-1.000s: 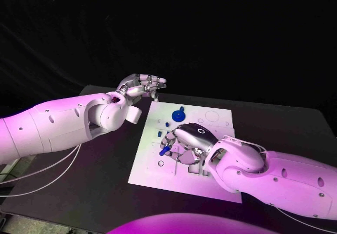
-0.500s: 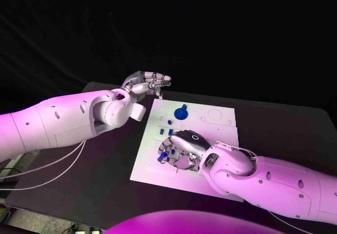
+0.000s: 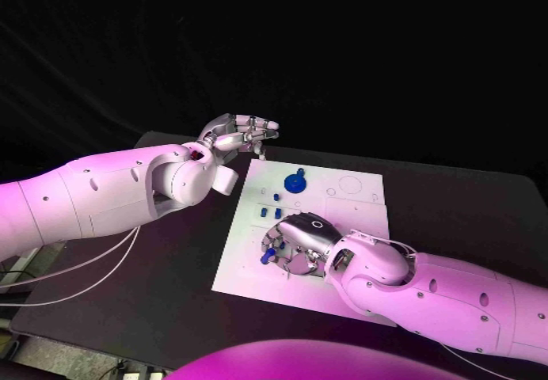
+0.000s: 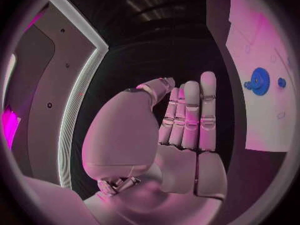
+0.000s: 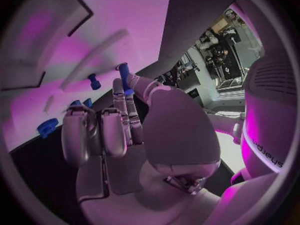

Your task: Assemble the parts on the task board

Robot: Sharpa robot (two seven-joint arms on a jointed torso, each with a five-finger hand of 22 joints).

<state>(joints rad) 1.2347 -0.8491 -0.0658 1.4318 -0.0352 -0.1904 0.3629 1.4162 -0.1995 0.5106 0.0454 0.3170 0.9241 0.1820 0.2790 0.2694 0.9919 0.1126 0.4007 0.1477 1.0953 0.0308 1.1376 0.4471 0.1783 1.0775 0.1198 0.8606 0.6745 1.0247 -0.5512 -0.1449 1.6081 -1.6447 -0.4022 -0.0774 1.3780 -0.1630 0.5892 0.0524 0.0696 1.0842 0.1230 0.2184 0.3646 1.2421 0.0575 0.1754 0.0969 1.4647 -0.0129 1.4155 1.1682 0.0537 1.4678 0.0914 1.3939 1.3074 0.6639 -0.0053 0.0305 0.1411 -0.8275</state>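
The right hand (image 3: pixel 299 237) pinches a small blue peg (image 5: pixel 123 75) over the task board (image 3: pixel 348 207); tilted, it could jam. The left hand (image 3: pixel 237 133) hovers curled, empty

Black surface (image 3: pixel 149 301), matte, corners showing at the near left and far right. Black backdrop (image 3: pixel 343 71) behind it, unlit, no detail visible. Pink-purple light over the whole scene. White cables (image 3: pixel 69 273) hang off the surface's left edge. Floor patch (image 3: pixel 17 273) at lower left, greyish, cluttered, too small to tell. Left wrist view: grey curved panel with pale edging (image 4: pixel 69 85). Right wrist view: dim room with equipment racks (image 5: pixel 219 60), blurred.
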